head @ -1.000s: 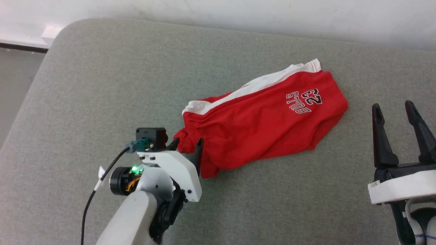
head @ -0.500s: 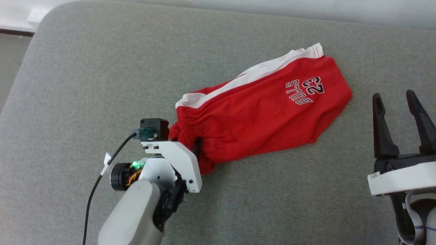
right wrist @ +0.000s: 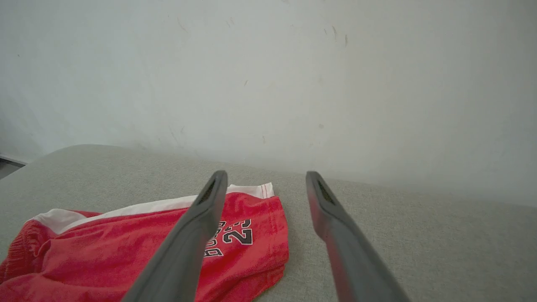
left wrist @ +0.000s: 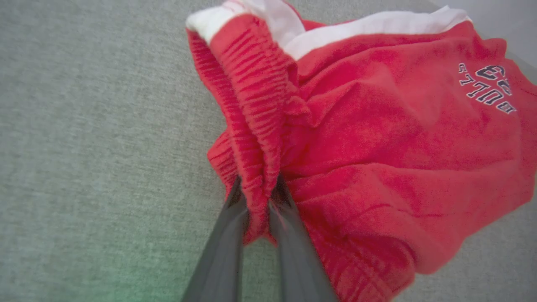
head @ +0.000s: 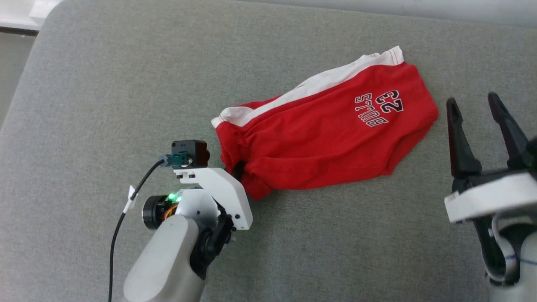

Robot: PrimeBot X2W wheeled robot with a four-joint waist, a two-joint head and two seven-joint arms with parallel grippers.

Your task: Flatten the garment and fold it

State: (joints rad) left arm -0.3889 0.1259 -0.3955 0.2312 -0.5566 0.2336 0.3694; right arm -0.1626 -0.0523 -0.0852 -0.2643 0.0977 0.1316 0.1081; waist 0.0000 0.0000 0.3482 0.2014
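The garment is a pair of red shorts with a white side stripe and a "BULLS 23" print, lying crumpled on the grey cushion. My left gripper is at its near-left end. In the left wrist view the left gripper is shut on the bunched elastic waistband of the garment. My right gripper stands open to the right of the leg hem, not touching the cloth. In the right wrist view the right gripper has nothing between its fingers, and the garment lies low on the left.
A pale wall rises behind the cushion's far edge. The cushion's rounded left corner drops to the floor. A black cable trails from my left wrist.
The left gripper's fingers have pushed into the waistband and closed on it. The head camera has shifted. The right gripper has edged forward and tilted a little, still open.
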